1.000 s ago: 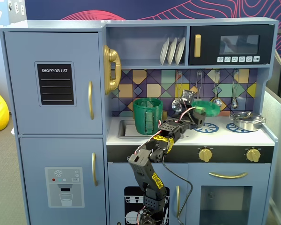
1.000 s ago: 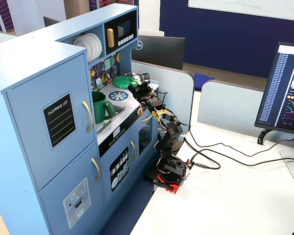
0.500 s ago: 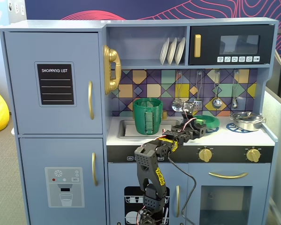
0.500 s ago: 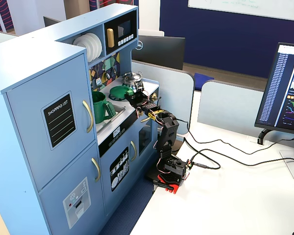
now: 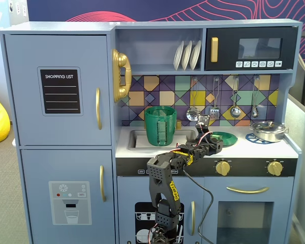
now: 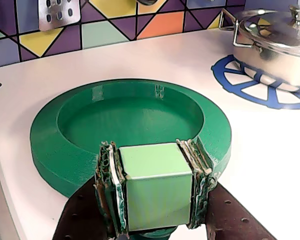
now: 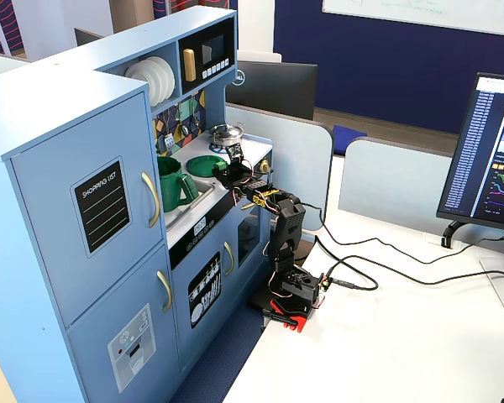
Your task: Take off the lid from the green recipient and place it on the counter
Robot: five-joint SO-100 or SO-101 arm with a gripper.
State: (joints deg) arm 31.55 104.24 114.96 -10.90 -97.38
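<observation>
One lid (image 6: 130, 120), one green recipient (image 5: 160, 125), one steel pot (image 5: 267, 130) and one arm are counted. Three white plates (image 5: 187, 55) are stood on edge on the shelf above the counter (image 5: 254, 148). Two gold knobs (image 5: 222, 168) are seen on the front panel. Two blue burner rings are partly visible: one (image 6: 255, 85) under the steel pot in the wrist view, one under the lid in a fixed view, where only an edge is made out.

The green recipient is stood upright in the sink basin (image 5: 137, 138), at the left of the counter in a fixed view (image 7: 176, 182). Its mouth is uncovered; its inside cannot be seen. The steel pot is covered by its own lid and is set on the right burner ring.

The lid is laid on the white counter, hollow side up, between the sink and the steel pot, well apart from the recipient. In the wrist view its raised rim and empty recessed centre are seen plainly.

The gripper (image 6: 152, 192) is held low at the near edge of the lid. Its two padded fingers (image 6: 110, 185) are pressed against a pale green square block at the lid's rim, one on each side, with no gap seen between pads and block. Below the block a dark green part is just visible. The gripper is thus clamped on the lid's grip piece, with the lid resting on the counter.
</observation>
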